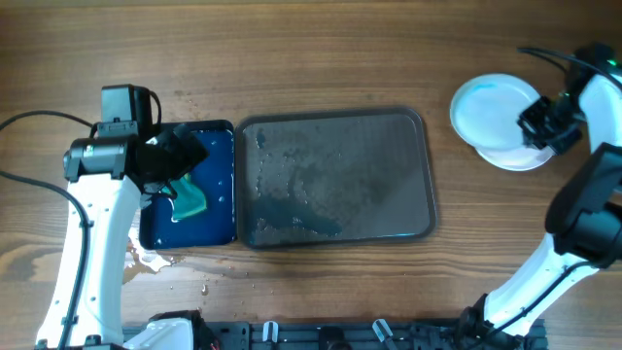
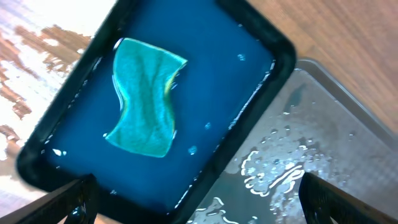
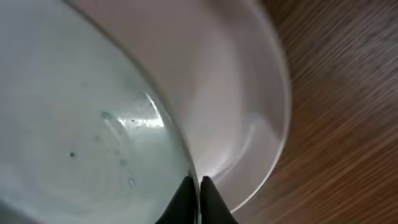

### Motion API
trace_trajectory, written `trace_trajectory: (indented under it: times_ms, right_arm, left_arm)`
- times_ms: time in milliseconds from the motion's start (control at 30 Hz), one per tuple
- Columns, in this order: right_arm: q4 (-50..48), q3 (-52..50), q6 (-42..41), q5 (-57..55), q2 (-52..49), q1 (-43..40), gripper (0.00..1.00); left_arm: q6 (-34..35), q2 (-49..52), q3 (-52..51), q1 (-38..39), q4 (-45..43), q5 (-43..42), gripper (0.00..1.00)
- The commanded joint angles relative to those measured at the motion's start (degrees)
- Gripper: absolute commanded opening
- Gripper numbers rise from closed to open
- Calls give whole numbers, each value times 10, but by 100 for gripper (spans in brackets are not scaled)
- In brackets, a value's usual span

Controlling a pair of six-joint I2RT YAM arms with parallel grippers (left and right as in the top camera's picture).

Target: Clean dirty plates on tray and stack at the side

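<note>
Plates (image 1: 505,146) sit stacked on the counter (image 1: 340,49) well to the right of the wet grey tray (image 1: 335,175), the right hand (image 3: 198,186) clenched on the rim of the top plate (image 1: 484,99), while the left hand (image 1: 175,157) hangs released above the teal sponge (image 1: 191,200) in the small blue tray (image 1: 220,146).

Teal sponge (image 2: 144,99) — in blue tray (image 2: 217,74)
</note>
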State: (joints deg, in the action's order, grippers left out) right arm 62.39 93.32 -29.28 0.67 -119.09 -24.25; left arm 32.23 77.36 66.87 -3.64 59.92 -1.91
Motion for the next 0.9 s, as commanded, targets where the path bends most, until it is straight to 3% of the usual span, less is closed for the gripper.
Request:
trace_trajectory:
  times_ms: [0, 167, 200, 233, 367, 433, 500, 533, 633, 867]
  right_arm:
    - [-11, -23, 2, -32, -7, -35, 4]
    - [-19, -38, -7, -40, -7, -76, 4]
    - [-19, -38, -5, -40, -7, -76, 10]
    - [-21, -38, 8, -23, -7, -74, 34]
    - [-30, -38, 43, 7, -7, -48, 44]
    - [-35, -35, 65, 7, -7, -26, 71]
    - [-33, -28, 73, 7, -7, -13, 75]
    - [-30, -20, 83, 7, 0, 0, 81]
    - [-43, -17, 104, 2, 56, 32, 90]
    - [-68, -17, 161, 2, 273, 137, 91]
  left_arm:
    - [3, 4, 6, 3, -4, -22, 100]
    - [3, 4, 6, 3, -3, -22, 100]
    - [3, 4, 6, 3, -3, -22, 100]
    - [4, 4, 6, 3, -4, -22, 100]
    - [3, 4, 6, 3, -4, -22, 100]
    - [3, 4, 6, 3, -3, -22, 100]
    - [3, 4, 6, 3, -3, -22, 100]
    - [3, 4, 6, 3, -3, -22, 100]
    - [-2, 3, 6, 3, -4, -21, 100]
    - [-50, -77, 7, 12, -15, -21, 100]
